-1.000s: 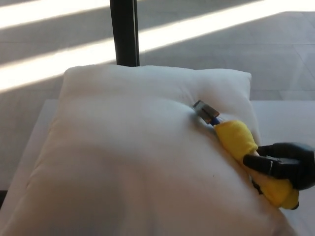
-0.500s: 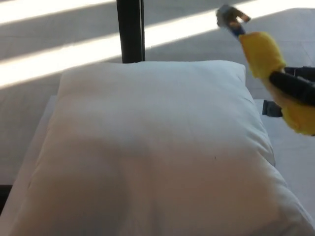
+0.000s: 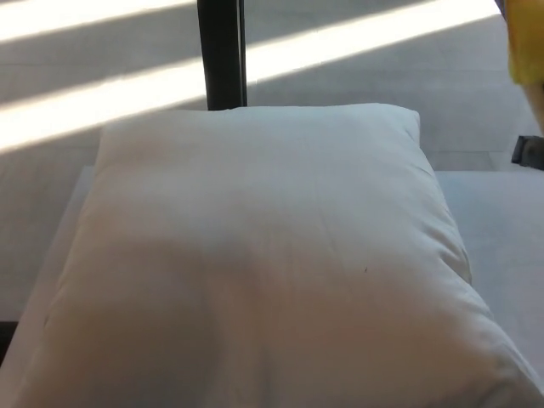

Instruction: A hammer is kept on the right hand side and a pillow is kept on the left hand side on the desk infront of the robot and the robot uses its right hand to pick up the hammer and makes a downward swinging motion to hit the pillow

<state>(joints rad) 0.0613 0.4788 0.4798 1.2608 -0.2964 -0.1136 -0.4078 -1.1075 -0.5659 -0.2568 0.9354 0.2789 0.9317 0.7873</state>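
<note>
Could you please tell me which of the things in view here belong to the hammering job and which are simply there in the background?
Part of the job:
- pillow, lying flat on the desk
- hammer, only a yellow bit showing at the top right edge
- my black gripper, only a small part showing at the right edge

Just there:
- black post behind the pillow
- floor with sunlit stripes

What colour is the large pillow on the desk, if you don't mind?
Plain white, seen best in the head view: the large soft pillow.
</note>
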